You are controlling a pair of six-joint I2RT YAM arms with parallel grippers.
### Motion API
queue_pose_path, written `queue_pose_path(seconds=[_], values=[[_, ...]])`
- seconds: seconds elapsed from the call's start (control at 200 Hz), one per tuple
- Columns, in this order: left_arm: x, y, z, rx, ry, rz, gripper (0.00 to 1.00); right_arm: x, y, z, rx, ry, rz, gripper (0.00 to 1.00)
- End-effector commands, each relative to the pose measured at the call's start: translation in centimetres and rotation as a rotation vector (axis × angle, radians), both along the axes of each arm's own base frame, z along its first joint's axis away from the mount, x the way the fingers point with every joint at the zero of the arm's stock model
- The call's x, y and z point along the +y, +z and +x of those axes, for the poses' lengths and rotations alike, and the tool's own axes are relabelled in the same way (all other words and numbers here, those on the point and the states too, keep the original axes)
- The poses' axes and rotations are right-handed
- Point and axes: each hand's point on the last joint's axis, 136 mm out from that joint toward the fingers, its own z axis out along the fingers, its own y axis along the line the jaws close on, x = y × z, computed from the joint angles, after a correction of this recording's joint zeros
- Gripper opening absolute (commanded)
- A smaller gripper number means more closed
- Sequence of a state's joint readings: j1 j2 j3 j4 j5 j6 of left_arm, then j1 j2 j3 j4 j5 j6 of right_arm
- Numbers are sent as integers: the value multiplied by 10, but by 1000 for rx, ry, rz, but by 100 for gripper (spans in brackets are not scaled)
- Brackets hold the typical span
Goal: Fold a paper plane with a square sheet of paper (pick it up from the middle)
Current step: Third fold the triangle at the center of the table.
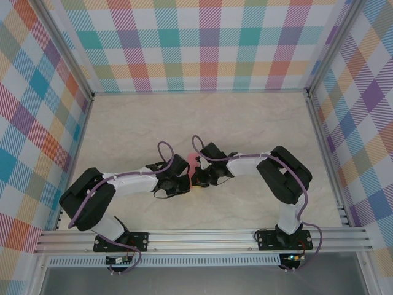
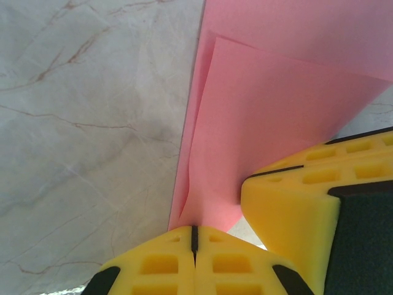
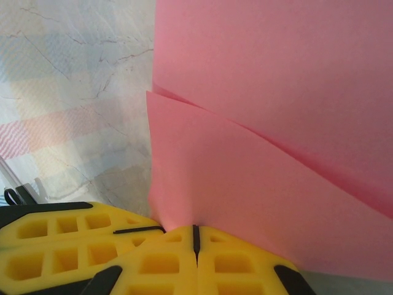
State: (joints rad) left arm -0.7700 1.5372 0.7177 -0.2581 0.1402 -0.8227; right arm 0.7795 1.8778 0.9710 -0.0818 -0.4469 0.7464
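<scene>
Top external view: the marbled surface has both arms meeting at its middle. At their tips is the folded salmon-pink sheet of paper, its near edge pinched by the left gripper and right gripper — both fully closed.

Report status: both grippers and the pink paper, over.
Left gripper shut on folded salmon-pink paper sheet. Right gripper shut on same sheet. Nothing in the way.
</scene>
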Motion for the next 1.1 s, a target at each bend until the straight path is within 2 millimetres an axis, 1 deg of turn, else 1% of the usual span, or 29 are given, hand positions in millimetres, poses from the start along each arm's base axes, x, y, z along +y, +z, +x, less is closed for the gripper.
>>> queue_pose_path(seconds=[0.0,0.155,0.365,0.48,0.58,0.69,0.765,0.845,0.89,0.95,1.02,1.095], values=[[49,-35,-28,114,42,216,0,-14,-11,13,-21,-41,-72,4],[56,-37,-32,131,53,247,0,-26,-12,25,-34,-60,-84,4],[57,-40,-35,140,52,249,0,-46,-17,41,-45,-94,-102,4],[55,-40,-35,140,43,244,0,-63,-25,48,-42,-113,-120,4],[53,-39,-34,139,38,239,0,-82,-29,57,-49,-147,-143,4],[53,-39,-33,138,35,238,0,-102,-25,72,-62,-208,-147,4],[52,-39,-33,136,35,234,0,-109,-15,80,-95,-227,-162,4],[49,-37,-31,132,33,224,0,-106,6,84,-137,-230,-129,4],[47,-36,-30,130,30,217,0,-102,19,82,-156,-222,-101,5],[45,-35,-29,129,29,207,0,-94,31,76,-175,-199,-79,5],[43,-34,-28,125,27,202,0,-81,40,65,-178,-163,-50,5],[42,-33,-26,121,28,201,0,-63,40,51,-158,-115,-27,6]])
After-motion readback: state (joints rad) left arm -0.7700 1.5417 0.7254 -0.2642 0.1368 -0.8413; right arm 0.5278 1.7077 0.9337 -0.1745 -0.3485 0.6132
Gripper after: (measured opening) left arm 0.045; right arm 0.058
